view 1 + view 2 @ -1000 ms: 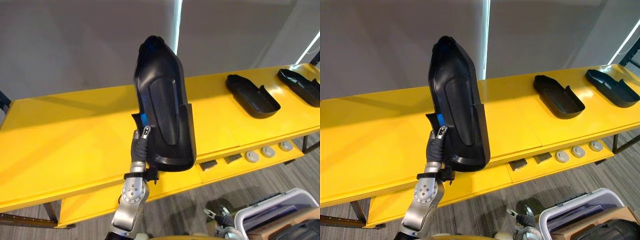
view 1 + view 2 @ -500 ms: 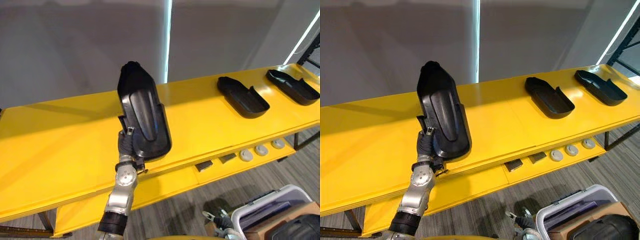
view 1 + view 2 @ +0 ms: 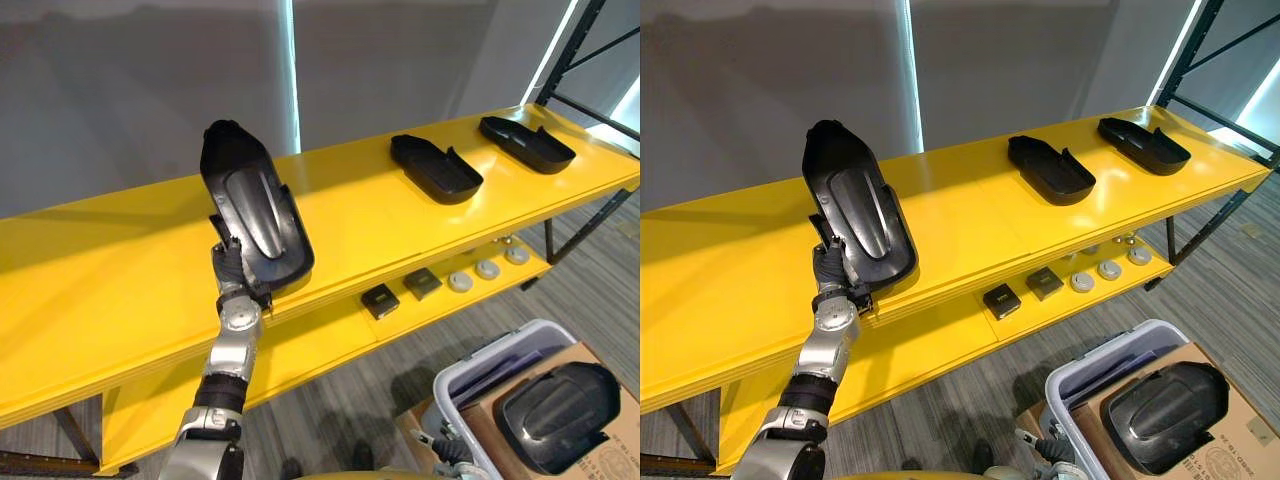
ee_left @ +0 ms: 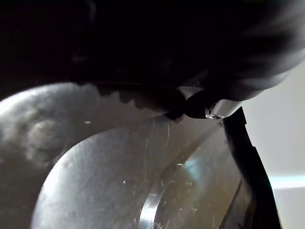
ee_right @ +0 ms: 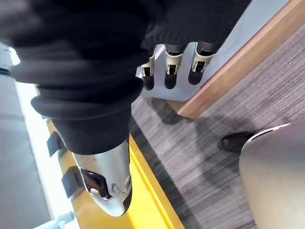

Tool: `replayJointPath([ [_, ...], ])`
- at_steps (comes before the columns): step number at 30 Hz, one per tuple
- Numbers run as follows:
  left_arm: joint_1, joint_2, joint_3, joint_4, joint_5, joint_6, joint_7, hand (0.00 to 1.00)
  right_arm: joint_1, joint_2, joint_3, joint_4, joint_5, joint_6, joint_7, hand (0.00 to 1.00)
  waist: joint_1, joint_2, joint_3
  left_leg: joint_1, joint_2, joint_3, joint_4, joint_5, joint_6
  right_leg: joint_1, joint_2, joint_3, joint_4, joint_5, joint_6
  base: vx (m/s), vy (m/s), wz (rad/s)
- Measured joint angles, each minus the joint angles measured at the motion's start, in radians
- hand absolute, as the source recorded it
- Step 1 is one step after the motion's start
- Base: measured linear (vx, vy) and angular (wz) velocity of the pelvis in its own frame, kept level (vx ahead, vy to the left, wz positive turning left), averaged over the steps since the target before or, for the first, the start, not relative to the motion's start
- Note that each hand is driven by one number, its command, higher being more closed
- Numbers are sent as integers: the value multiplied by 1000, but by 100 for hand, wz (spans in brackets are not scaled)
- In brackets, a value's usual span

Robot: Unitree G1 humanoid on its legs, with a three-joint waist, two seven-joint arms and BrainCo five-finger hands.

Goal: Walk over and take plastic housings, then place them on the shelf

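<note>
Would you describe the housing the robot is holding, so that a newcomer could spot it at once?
Find the long yellow shelf and look at its left half. There the left hand grips a black plastic housing by its lower end. Unlike the two housings lying flat further right, it is held tilted just above the shelf.

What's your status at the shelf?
Left hand shut on housing, held tilted over the shelf front. Right hand open, low. Two housings lie further right, apart.

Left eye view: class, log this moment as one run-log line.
left hand: shut on black housing | black housing: tilted over yellow shelf | right hand: open, idle
</note>
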Motion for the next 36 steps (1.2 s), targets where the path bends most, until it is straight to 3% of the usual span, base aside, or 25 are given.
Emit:
replayJointPath([
  [10, -170, 58, 91, 228, -77, 15, -2, 100, -30, -4, 1, 1, -8, 0, 2, 0, -24, 6, 10, 1, 16, 24, 7, 10, 0, -14, 20, 26, 4, 39, -22, 71, -13, -10],
  [11, -189, 61, 99, 240, -85, 15, -4, 0, -34, -6, 1, 0, -8, 0, 2, 0, -25, 7, 11, 2, 15, 25, 7, 10, 0, -14, 20, 27, 4, 39, -22, 52, 19, -14],
  [19, -261, 90, 129, 319, -101, 18, -6, 0, -50, -13, 1, 3, -10, 0, 3, 0, -50, 4, 31, 5, 9, 17, 7, 9, 1, -11, 13, 28, 4, 39, -22, -4, 20, -1],
  [36, -319, 117, 178, 383, -95, 35, -23, 0, -39, -19, 2, 3, -5, 0, 3, 0, -50, -1, 51, 13, 12, 18, 6, 9, 1, -7, 16, 32, 4, 41, -22, -36, 3, 0],
])
